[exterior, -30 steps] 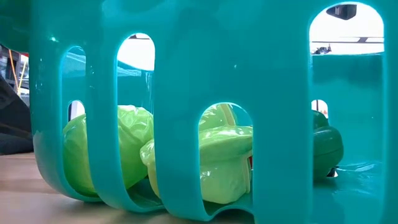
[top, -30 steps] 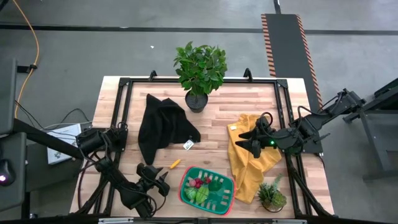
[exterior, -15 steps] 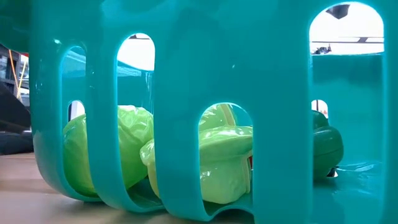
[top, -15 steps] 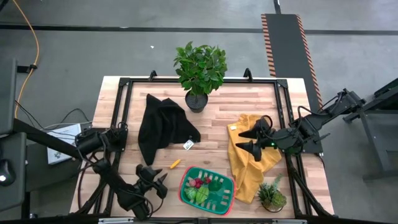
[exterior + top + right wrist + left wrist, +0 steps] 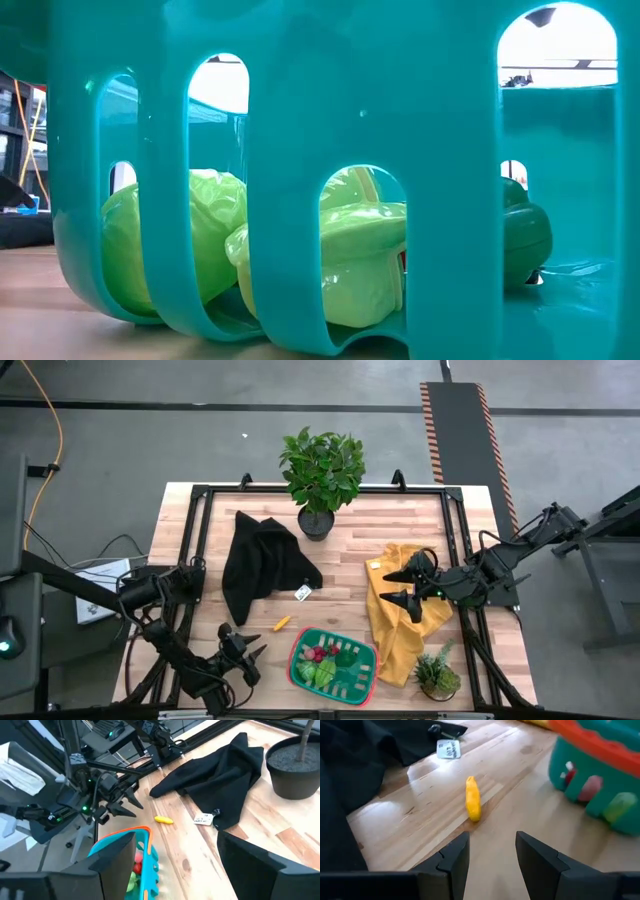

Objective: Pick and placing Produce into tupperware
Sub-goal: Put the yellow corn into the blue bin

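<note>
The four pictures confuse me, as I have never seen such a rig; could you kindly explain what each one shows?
Two dark robot arms work at a wooden table. The overhead picture shows everything: the left gripper, open and empty, is near a small yellow piece; the right gripper, also open and empty, is over a yellow cloth. The red-rimmed green tupperware holds toy produce. A black cloth and two potted plants are also there. The table-level picture looks straight through the tupperware's slotted wall. The other two come from cameras on each wrist, looking past that arm's own fingers.
</note>
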